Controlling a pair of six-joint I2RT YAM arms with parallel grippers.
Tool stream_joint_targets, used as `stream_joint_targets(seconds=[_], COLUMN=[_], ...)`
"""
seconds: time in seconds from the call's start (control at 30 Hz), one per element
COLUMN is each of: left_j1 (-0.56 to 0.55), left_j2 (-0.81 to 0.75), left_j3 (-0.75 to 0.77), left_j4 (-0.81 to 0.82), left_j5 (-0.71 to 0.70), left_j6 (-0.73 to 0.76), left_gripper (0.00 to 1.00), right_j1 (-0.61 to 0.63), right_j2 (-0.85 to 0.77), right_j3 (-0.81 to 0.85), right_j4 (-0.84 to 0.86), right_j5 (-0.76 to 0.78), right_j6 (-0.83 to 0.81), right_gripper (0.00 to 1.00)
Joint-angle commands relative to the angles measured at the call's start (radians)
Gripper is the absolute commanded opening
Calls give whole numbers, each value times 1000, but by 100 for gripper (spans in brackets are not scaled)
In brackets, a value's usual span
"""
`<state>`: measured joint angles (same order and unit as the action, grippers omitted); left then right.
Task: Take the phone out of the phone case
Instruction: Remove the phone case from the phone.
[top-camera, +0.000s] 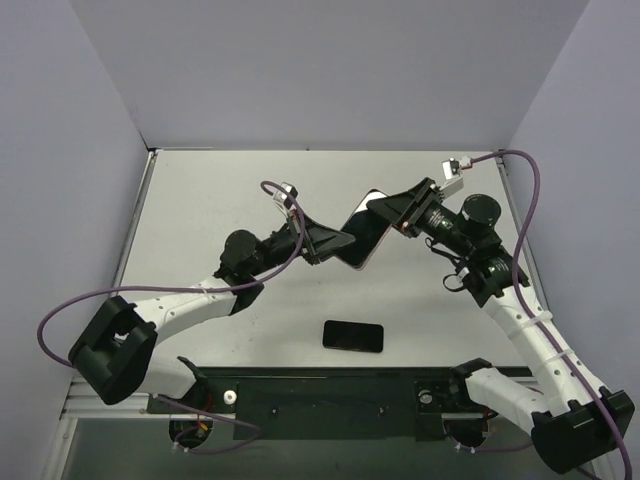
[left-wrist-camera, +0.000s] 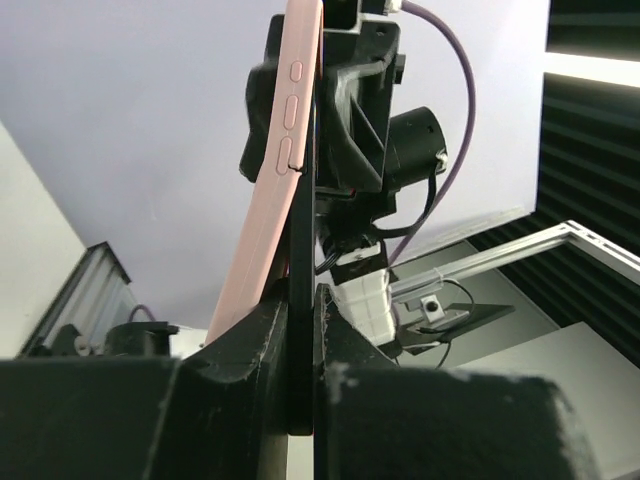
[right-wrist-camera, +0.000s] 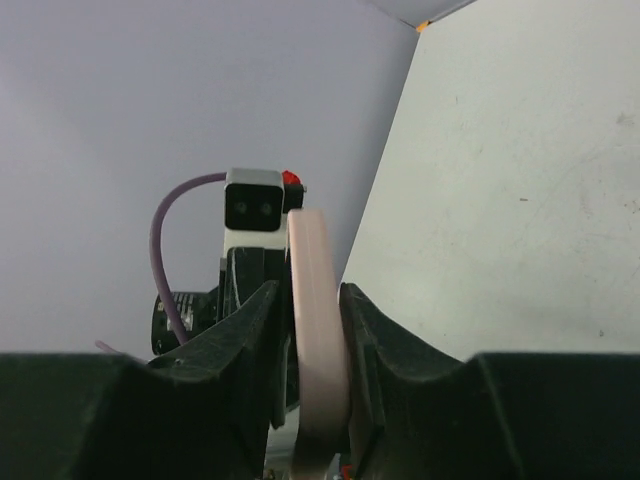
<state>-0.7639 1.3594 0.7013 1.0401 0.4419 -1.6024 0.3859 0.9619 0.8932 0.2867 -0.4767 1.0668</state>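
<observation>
Above the middle of the table (top-camera: 220, 190), the left gripper (left-wrist-camera: 300, 310) is pinching the dark phone (left-wrist-camera: 303, 385) while the right gripper (right-wrist-camera: 310, 300) is opening around the pink case (right-wrist-camera: 312, 250), and peeling them apart slowly and straight, without twisting, is looking wisest.
</observation>
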Motion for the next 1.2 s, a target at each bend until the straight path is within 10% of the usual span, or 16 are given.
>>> stream_joint_targets(seconds=[0.0,0.27,0.5,0.63,0.8,1.17], left_j1=[121,158,160,169,167,161], left_j2=[12,26,12,32,14,-102], left_j3=[104,148,135,133,93,21], left_j4=[15,4,57,158,231,112], left_j5=[151,279,304,310,223,-2], left_j6=[18,-4,-70,-175,-246,-183], left_gripper=[0,0,0,0,0,0], right_j1=[-62,-67,-62,-47,27,143], right_j2=[61,66,107,77,29,21], right_j3=[75,58,46,6,73,-83], right_j4=[-38,55,196,269,-112,330], right_j5=[-391,-510,-595,-677,-504,-336], right_j6=[-103,-146,-122,-137,-442,-203], right_gripper=[29,46,33,47,56,42])
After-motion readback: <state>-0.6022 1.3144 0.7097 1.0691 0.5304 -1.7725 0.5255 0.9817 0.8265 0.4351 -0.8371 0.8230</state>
